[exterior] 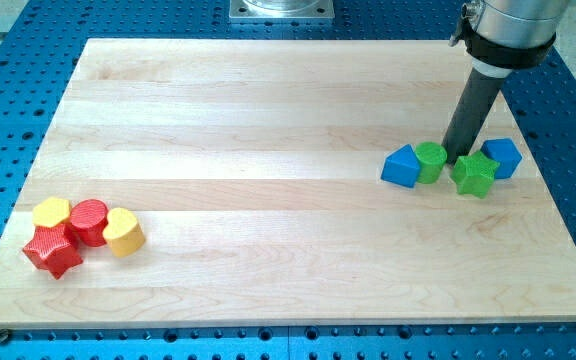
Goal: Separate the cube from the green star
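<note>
A green star lies at the view's right on the wooden board. A blue cube touches it on its upper right side. A green cylinder stands just left of the star, and a blue triangular block touches the cylinder's left side. My tip is down on the board between the green cylinder and the green star, just above the gap between them, left of the cube.
At the view's lower left is a cluster: a red star, a red cylinder, a yellow block and a yellow heart-like block. The board's right edge runs close to the blue cube.
</note>
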`<state>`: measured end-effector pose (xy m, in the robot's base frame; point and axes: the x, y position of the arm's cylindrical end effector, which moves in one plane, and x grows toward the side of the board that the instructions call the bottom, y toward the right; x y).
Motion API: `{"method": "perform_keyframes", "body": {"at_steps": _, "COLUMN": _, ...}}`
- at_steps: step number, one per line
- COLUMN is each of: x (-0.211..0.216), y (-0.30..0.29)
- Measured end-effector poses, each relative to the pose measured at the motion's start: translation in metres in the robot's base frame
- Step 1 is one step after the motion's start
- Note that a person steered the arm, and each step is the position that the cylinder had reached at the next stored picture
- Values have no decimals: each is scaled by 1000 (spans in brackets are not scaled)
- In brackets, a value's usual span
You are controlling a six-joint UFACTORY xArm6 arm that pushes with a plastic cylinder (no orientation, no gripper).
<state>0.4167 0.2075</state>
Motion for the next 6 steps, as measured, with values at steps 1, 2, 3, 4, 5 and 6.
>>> {"method": "perform_keyframes", "body": {"at_steps": 1, "x": -26, "y": 26}}
{"method": "perform_keyframes", "body": {"at_steps": 2, "x": -10, "y": 63}}
{"method": "perform_keyframes", "body": {"at_steps": 3, "x": 5, "y": 44}}
{"method": "perform_keyframes", "body": {"at_steps": 4, "x": 54, "y": 12}}
{"method": "perform_keyframes", "body": {"at_steps": 5, "x": 56, "y": -20}}
{"method": "perform_keyframes", "body": {"at_steps": 6, "x": 31, "y": 5}}
